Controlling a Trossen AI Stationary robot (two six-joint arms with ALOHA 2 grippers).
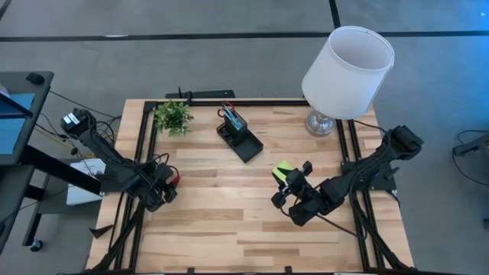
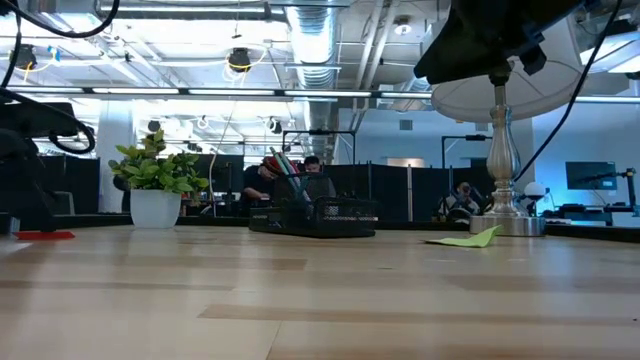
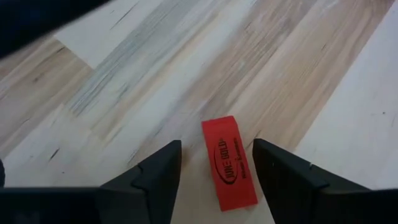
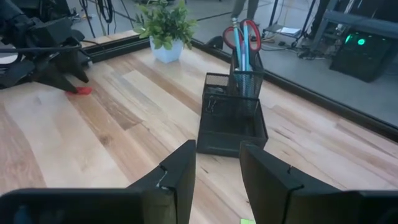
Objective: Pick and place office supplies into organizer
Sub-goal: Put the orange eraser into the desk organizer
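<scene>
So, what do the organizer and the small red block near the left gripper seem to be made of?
The organizer looks like black metal wire mesh with a matte finish: fine see-through grid walls. The red block looks like rubber or soft plastic, probably an eraser: flat, matte, with printed lettering. The table appears to be pale wood planks with visible grain.

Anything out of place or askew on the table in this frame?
Mostly tidy. A lime-green sticky-note pad lies with one corner curled up off the wood near the lamp base. A red eraser lies flat between the left gripper's open jaws, outside the organizer.
</scene>
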